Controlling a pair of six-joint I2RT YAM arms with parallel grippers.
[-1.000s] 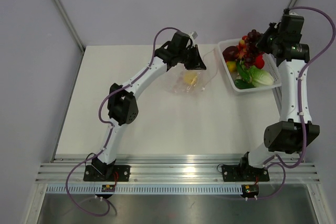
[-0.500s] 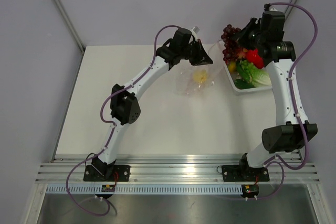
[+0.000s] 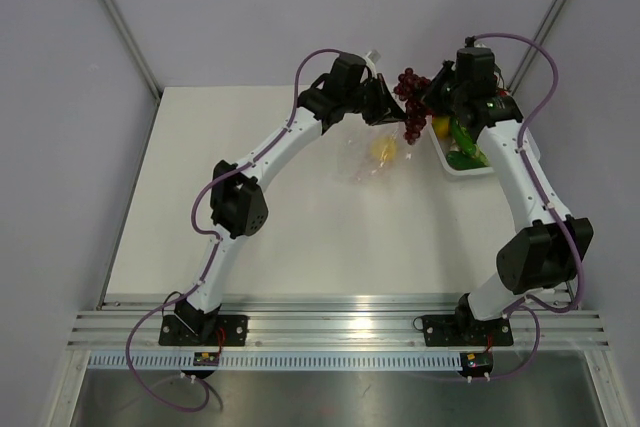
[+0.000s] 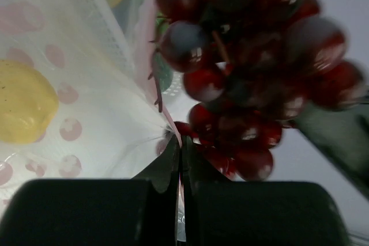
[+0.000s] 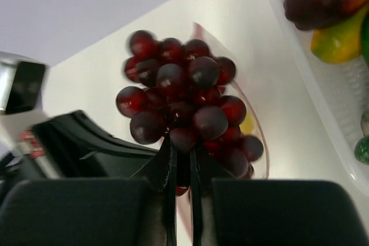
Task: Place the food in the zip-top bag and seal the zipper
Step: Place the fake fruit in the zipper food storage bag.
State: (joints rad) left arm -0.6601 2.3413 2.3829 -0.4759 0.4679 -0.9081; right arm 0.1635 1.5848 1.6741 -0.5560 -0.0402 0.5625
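- The left pincer [image 4: 179, 142] is clenched on the mouth edge of the zip-top bag [image 3: 372, 159], lifting that edge off the bench [image 3: 350, 237].
- The pinkish zipper [image 4: 167, 120] runs up from the pinched spot.
- A yellow lemon [image 4: 23, 110] lies inside the bag.
- The right pincer [image 5: 180, 148] grasps a bunch of red grapes [image 5: 184, 108], held in the air just beside the raised mouth and close to the left pincer.
- More food, yellow and green [image 3: 462, 137], sits in the white basket [image 3: 465, 171] at the far right of the bench.

White table [image 3: 300, 237] between pale lilac walls [image 3: 200, 7], aluminium rails [image 3: 340, 323] in front.
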